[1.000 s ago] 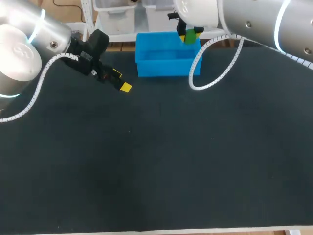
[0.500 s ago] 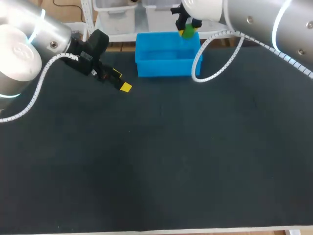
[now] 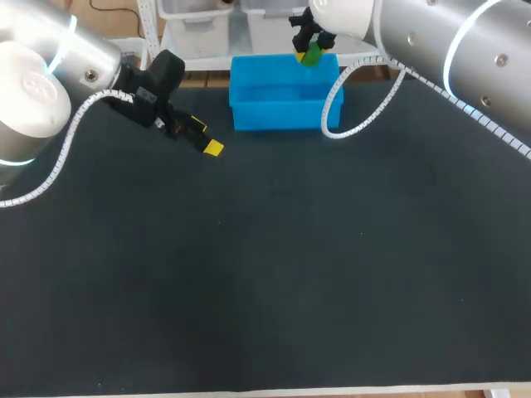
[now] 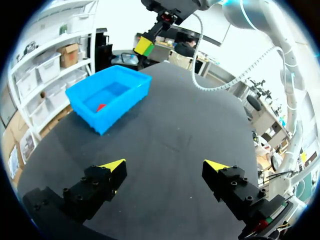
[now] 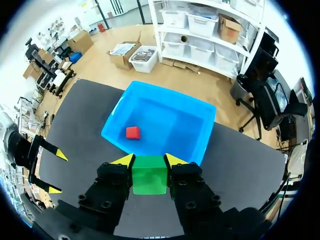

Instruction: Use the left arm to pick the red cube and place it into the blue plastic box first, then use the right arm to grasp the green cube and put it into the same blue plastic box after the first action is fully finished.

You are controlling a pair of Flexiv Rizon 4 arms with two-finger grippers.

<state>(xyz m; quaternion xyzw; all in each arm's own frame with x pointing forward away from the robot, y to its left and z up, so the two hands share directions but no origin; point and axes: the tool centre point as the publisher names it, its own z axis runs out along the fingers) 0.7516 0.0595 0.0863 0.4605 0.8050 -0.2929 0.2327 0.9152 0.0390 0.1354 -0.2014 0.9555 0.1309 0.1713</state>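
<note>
A blue plastic box (image 3: 278, 116) sits at the far edge of the dark worktop (image 3: 274, 274), near the middle of that edge. A small red cube (image 5: 132, 132) lies on the floor inside the box, on the side nearer the left arm (image 3: 50, 83). The right arm (image 3: 448, 41) comes in from the right side and reaches across to the far edge. The right hand (image 5: 150, 161) is closed on a green cube (image 5: 149, 181). Its two fingers with yellow tips press the cube from both sides, and the cube sits straight between them. The green cube is up in the air, not on the worktop and not in the box. From above, it hangs over the far right part of the box, close to the box's back rim. From the left arm's camera, it is well above the box. A white curly cable (image 3: 332, 116) hangs down from the right arm and loops in front of the box's right end. The left arm comes in from the left side. The left hand (image 4: 165, 165) is over the far left part of the worktop, to the left of the box and apart from it. The left hand is open. Its two yellow-tipped fingers are spread wide, and only bare worktop shows between them.
</note>
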